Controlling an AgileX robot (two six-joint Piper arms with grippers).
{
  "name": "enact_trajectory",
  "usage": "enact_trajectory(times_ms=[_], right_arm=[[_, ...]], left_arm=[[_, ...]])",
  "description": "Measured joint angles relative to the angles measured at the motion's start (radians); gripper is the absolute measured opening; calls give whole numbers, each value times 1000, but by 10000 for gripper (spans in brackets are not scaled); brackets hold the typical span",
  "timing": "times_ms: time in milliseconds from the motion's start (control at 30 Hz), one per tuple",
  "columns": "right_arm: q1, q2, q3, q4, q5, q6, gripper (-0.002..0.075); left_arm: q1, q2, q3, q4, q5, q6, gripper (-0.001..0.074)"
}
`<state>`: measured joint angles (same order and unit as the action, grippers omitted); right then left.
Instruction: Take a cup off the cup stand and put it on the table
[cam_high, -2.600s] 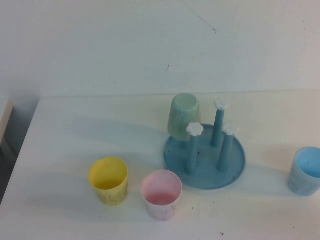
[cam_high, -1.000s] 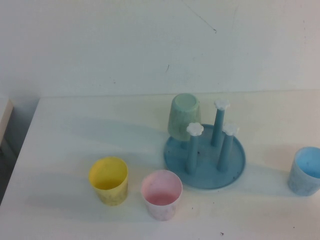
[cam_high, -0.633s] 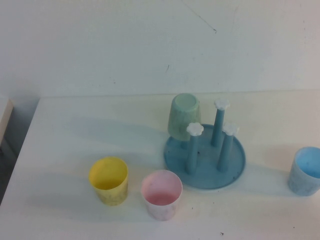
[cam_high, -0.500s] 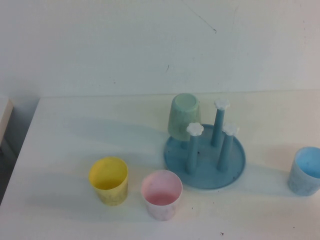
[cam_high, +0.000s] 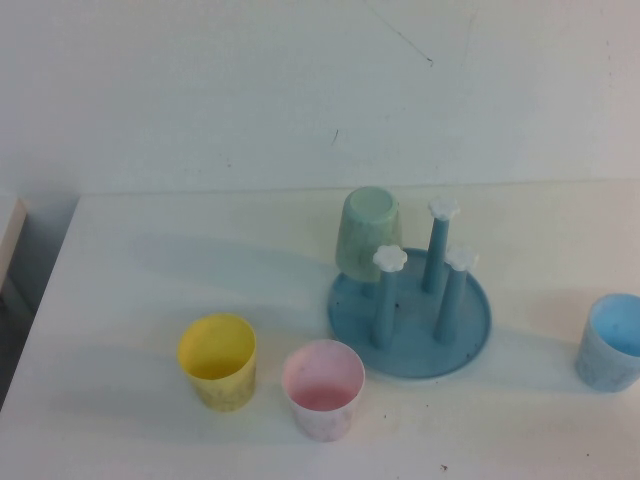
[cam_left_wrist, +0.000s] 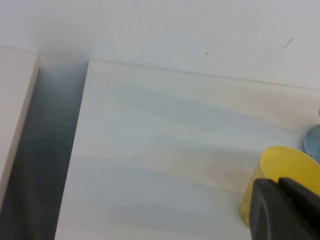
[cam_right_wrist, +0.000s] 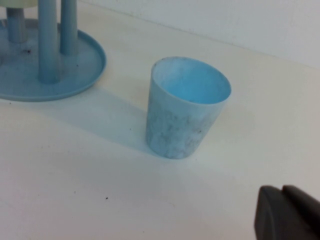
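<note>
Pink cup (cam_high: 323, 389) stands upright on white table (cam_high: 150, 300); both grippers' fingers closed, empty.

The left wrist view looks across a wide bare stretch of the white worktop (cam_left_wrist: 165, 165), which runs up to a pale wall (cam_left_wrist: 165, 35) along its far edge. One side edge of the worktop drops into a dark gap (cam_left_wrist: 42, 150), and beyond that gap lies the pale edge of another surface (cam_left_wrist: 12, 110). A yellow cup (cam_left_wrist: 280, 175) stands upright on the worktop with its open mouth up. The left tool (cam_left_wrist: 286, 210) shows as two dark fingertips pressed together, empty, in front of the yellow cup and covering its lower part. A sliver of a blue thing (cam_left_wrist: 312, 142) shows just behind the cup, cut off by the picture's edge.
</note>
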<state>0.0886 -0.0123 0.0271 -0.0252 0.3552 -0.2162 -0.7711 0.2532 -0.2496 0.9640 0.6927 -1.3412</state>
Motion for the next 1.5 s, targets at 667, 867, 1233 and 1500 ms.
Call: enact_trajectory(times_ms=[667,867,1233,1500], right_arm=[[0,0,0,0,0,0,-1],[0,0,0,0,2,0,-1],[0,0,0,0,2,0,-1],[0,0,0,0,2,0,-1]], left_arm=[[185,-150,73,-551,-125,713,-2],[496,-261,210,-802,-332,975,-2],[905,-266,277,-983,-470,1201,-2],[749,-266,275,-996,-378,1268,-2]])
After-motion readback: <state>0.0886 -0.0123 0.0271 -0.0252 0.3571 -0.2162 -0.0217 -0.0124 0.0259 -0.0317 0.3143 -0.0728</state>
